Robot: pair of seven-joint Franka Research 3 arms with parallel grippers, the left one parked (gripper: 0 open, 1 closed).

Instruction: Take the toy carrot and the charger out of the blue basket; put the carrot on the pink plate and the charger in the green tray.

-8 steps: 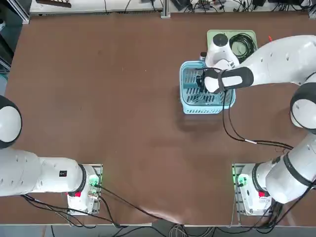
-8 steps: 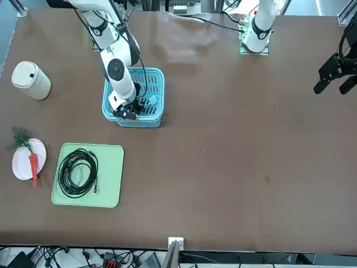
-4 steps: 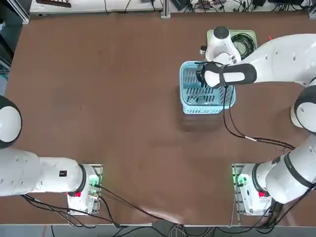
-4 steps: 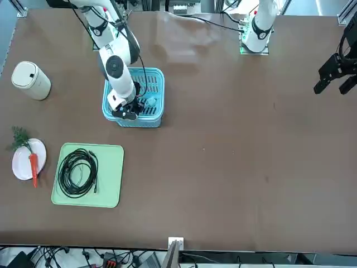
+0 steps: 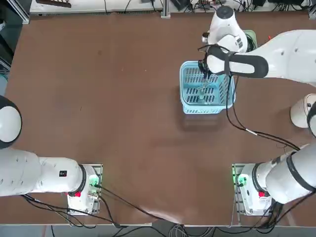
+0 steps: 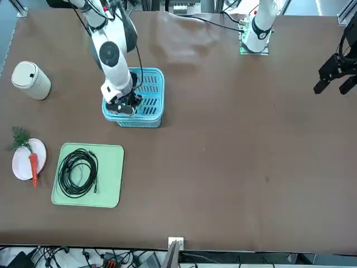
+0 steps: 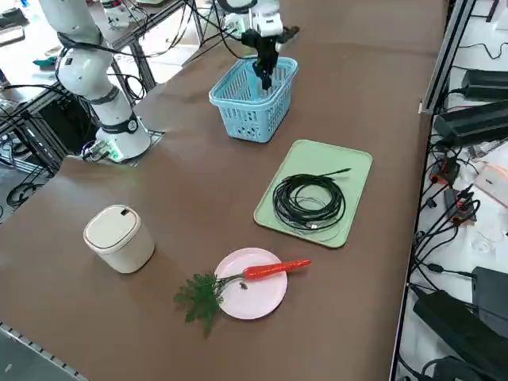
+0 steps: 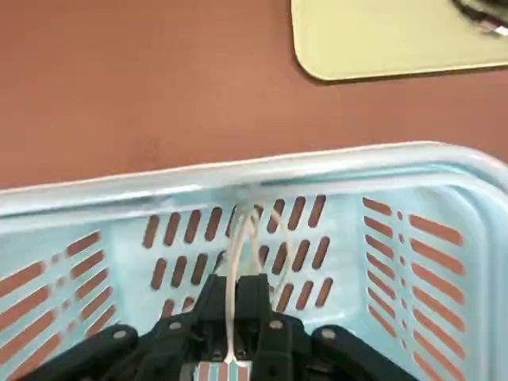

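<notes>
My right gripper (image 8: 236, 292) hangs over the blue basket (image 8: 333, 170), shut on a thin white cord (image 8: 240, 232) that I take to be part of the charger. From above, a pale piece (image 5: 203, 92) dangles under the gripper (image 5: 204, 74) inside the basket (image 5: 190, 106); the charger's block is not clearly visible. The toy carrot (image 6: 33, 167) lies across the pink plate (image 6: 20, 163), its leaves off the rim. The green tray (image 6: 111, 180) sits beside the plate with a coiled black cable (image 6: 78, 172) in it.
A white lidded canister (image 6: 30, 80) stands on the table on the plate's side, away from the basket (image 6: 152, 119). From the right side, the tray (image 7: 351, 170) lies between the basket (image 7: 238, 119) and the plate (image 7: 255, 298).
The right gripper has closed and risen from the basket floor with the white cord pinched in it. Carrot, plate and tray have not moved.
</notes>
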